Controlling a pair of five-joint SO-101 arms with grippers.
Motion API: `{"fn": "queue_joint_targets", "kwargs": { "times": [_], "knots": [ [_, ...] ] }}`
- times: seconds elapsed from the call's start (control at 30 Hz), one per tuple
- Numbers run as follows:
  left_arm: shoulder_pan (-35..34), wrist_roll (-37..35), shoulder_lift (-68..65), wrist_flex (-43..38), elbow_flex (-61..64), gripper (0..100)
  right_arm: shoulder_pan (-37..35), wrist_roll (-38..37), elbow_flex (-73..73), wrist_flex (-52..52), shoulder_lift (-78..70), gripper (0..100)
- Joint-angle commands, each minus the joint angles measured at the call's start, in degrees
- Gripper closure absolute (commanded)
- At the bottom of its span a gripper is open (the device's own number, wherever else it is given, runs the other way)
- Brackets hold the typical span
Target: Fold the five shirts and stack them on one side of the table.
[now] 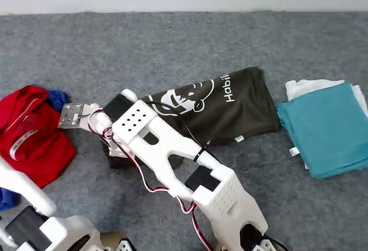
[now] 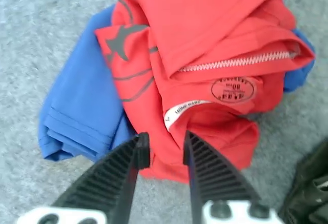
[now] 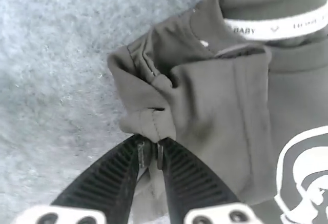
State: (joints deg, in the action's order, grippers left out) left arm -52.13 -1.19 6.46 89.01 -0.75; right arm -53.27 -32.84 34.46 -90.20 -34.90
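Nearest of all, my right pincer (image 3: 151,149) is pressed together on a bunched corner of the dark shirt (image 3: 230,106), pinching a fold of its cloth between the ribbed jaws. That shirt lies in the middle of the grey tabletop (image 1: 172,50) with its white print facing up.

Well to the left of the dark shirt sits the red shirt (image 2: 205,70), crumpled in a heap, its zip and neck label showing. It rests on top of the blue shirt (image 2: 77,111), which pokes out from under it on the side away from the dark shirt. My left pincer (image 2: 165,137) hangs over the near edge of the red shirt with its jaws spread and nothing between them.

Just to the right of the dark shirt, the teal shirt (image 1: 325,127) lies folded flat on the white shirt (image 1: 310,85), whose edge peeks out behind it.
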Motion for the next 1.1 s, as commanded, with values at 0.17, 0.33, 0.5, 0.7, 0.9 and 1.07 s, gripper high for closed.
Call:
{"fn": "queue_joint_targets", "kwargs": {
  "times": [0.17,0.33,0.5,0.7,0.9,1.07],
  "knots": [
    [0.7,0.09,2.9,-0.79,0.57,88,2.59,-4.92,7.56,0.92,-5.58,98.9],
    [0.7,0.09,2.81,-0.79,0.57,88,5.14,-4.92,15.56,0.31,-12.18,98.9],
    [0.7,0.09,2.64,-0.79,0.66,88,5.23,-4.92,21.19,0.04,-15.87,98.9],
    [0.7,0.09,2.64,-0.79,0.66,88,5.85,-4.92,26.29,-2.07,-16.75,98.7],
    [0.7,0.09,2.64,-0.79,0.66,88,7.69,-4.57,26.81,-0.04,-18.68,90.2],
    [0.7,0.09,2.64,-0.79,0.75,88,8.31,-2.11,26.9,-0.57,-20.0,80.8]
  ]
}}
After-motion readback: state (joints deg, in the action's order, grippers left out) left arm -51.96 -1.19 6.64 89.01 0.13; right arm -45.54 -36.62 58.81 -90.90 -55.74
